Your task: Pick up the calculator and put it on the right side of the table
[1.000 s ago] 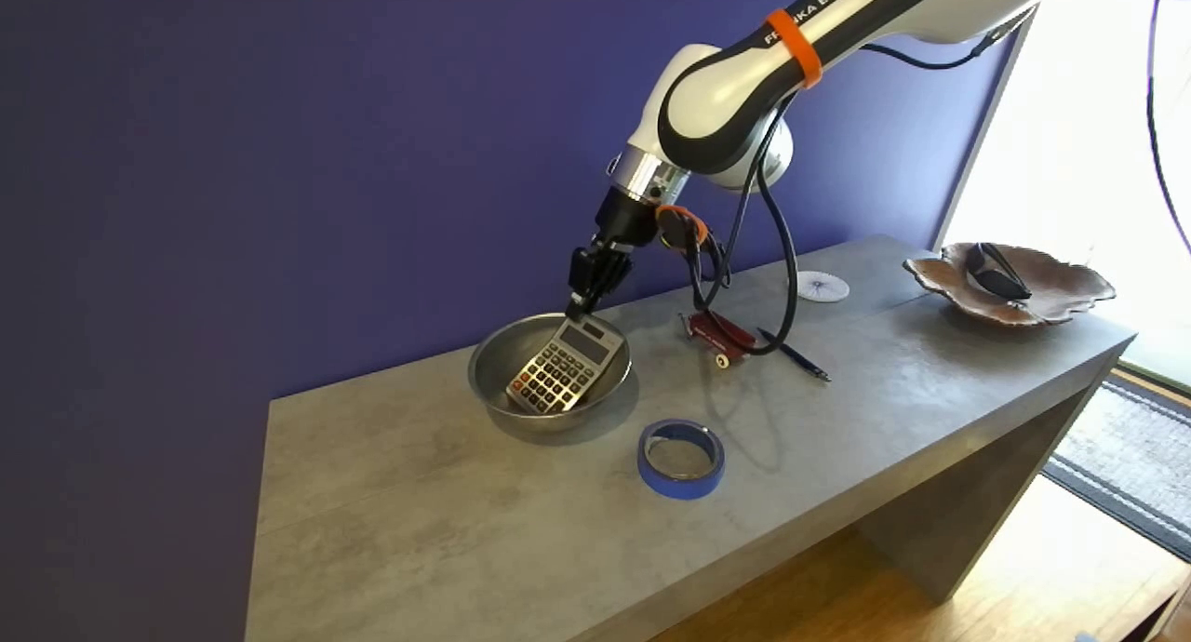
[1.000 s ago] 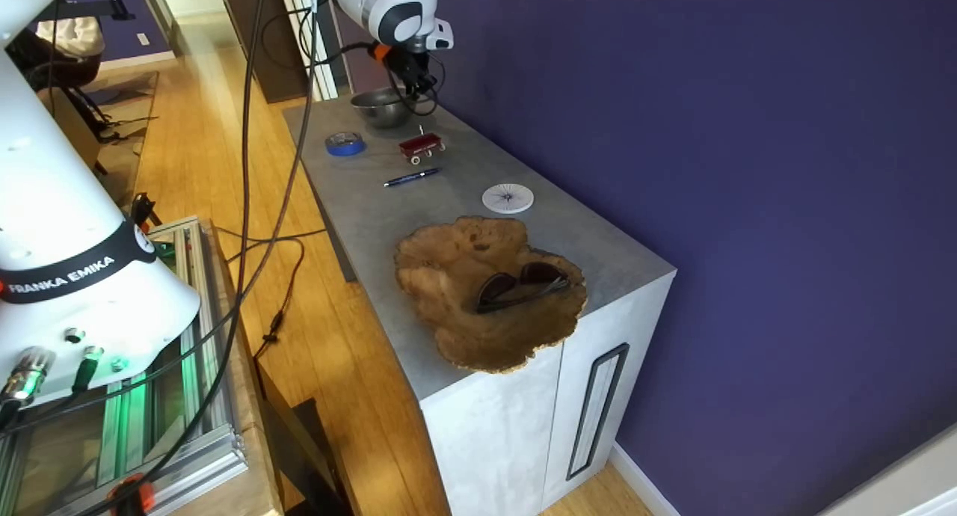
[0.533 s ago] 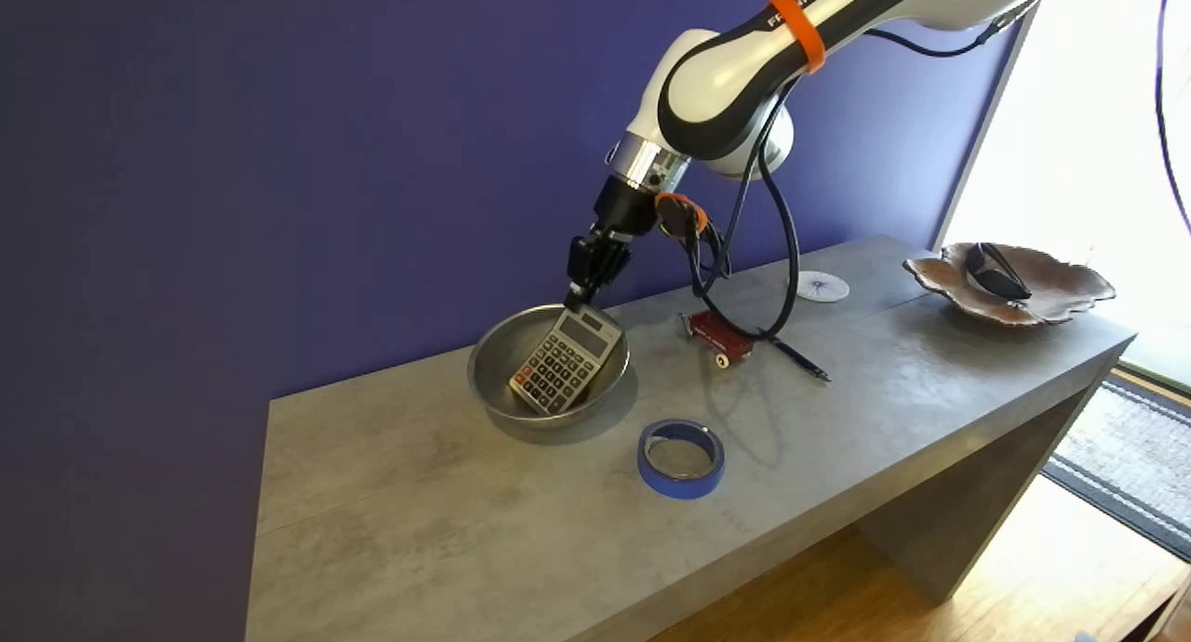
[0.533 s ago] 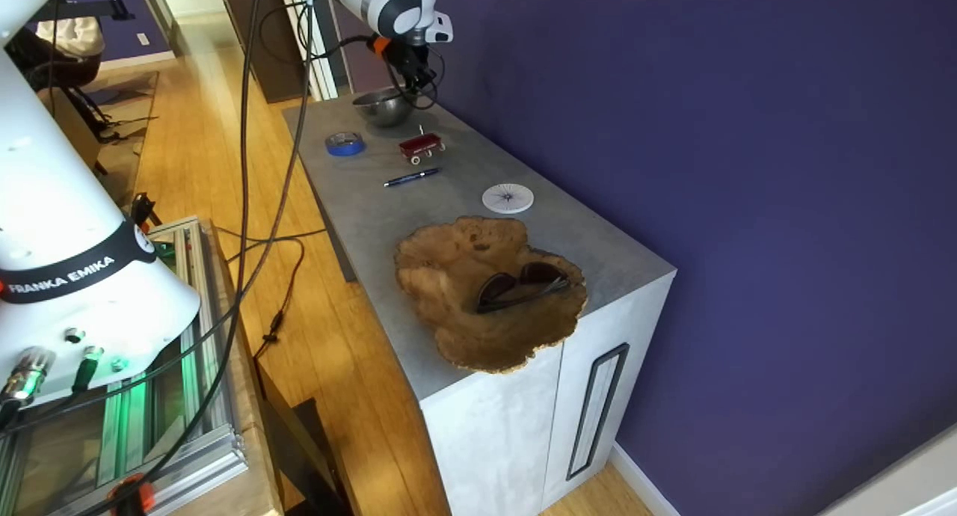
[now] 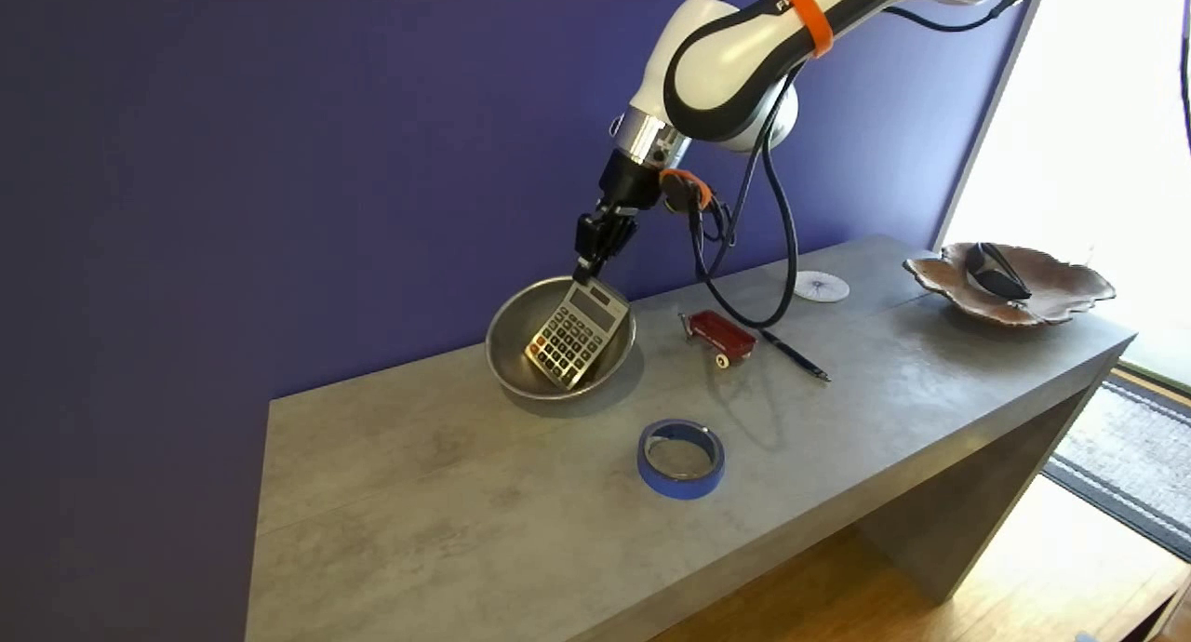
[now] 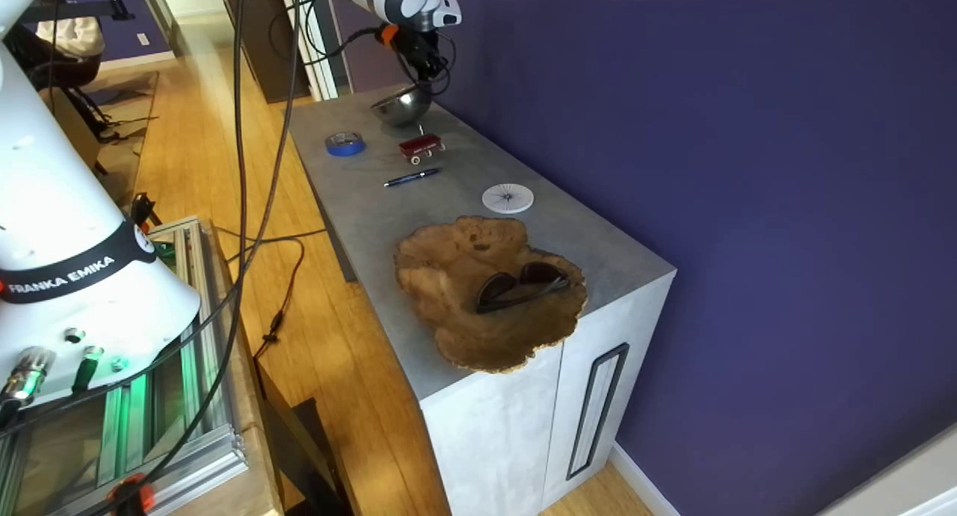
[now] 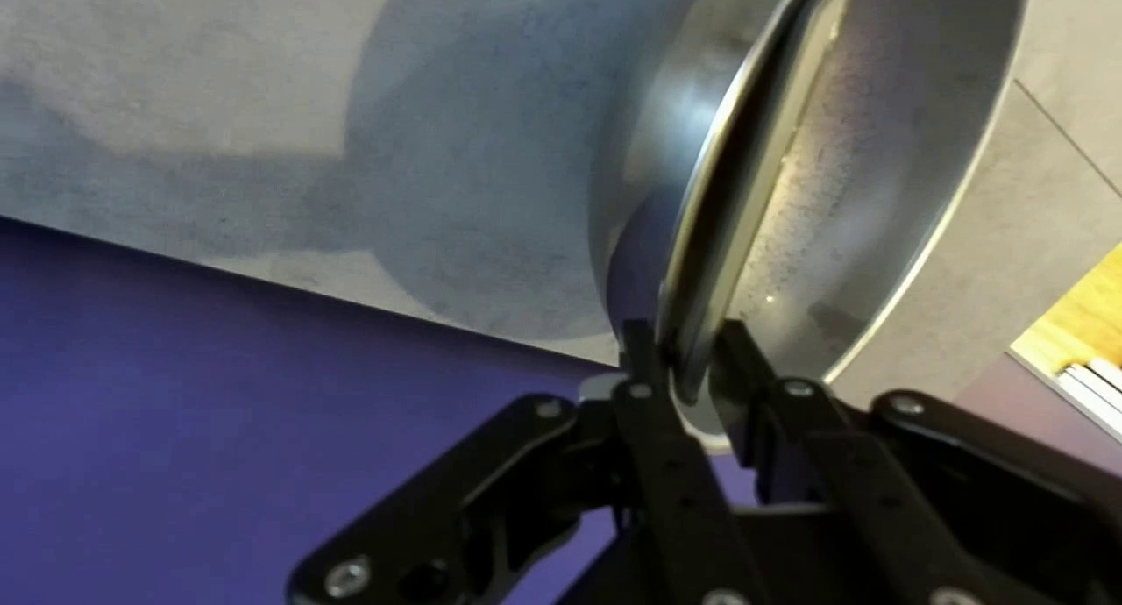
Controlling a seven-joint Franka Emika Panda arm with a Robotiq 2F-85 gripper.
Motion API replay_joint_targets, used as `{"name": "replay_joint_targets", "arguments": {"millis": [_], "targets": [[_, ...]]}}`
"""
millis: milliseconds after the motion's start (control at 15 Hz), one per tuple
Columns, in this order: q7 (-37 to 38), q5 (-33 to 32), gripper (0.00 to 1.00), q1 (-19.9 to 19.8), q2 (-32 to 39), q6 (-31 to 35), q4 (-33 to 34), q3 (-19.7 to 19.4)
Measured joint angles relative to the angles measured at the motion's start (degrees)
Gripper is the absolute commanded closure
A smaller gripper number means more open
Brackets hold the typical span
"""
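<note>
My fingers (image 7: 743, 364) are clamped on the top edge of the calculator (image 5: 578, 333), and I think the rim of the metal bowl (image 5: 510, 342) is pinched in too: bowl tilted, can't tell if it's off the desk (image 5: 400, 512). Calculator leans inside it. I'd lower, release, regrip the calculator alone, lift clear, then carry right. Counts: one calculator, one metal bowl, one blue tape roll (image 5: 681, 487), one red toy wagon (image 5: 724, 336), one pen (image 5: 794, 355), one white disc (image 5: 821, 287), one wooden dish (image 6: 441, 277), one pair of sunglasses (image 6: 540, 274).
</note>
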Motion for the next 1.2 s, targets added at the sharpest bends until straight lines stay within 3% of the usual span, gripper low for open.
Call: {"name": "replay_joint_targets", "arguments": {"millis": [67, 133, 200, 267, 400, 600, 867, 1200], "targets": [[0.9, 0.0, 0.95, 0.0, 0.0, -1.4, 0.0, 0.0], [2.1, 0.0, 0.83, 0.0, -0.1, -3.3, 0.0, -0.1], [3.5, 0.0, 0.78, 0.2, -0.2, -5.1, 0.0, -0.4], [4.8, 0.0, 0.53, 0.5, -0.4, -6.4, 0.0, -0.9], [6.6, -0.3, 0.49, 1.4, -0.7, -8.7, 0.0, -2.2], [8.2, -1.2, 0.28, 2.6, -0.4, -10.6, -0.1, -3.6], [11.3, -3.1, 0.02, 4.9, -0.5, -7.2, -0.1, -5.7], [18.9, -3.3, 0.00, 8.4, -4.8, -4.5, -3.1, -7.1]]}}
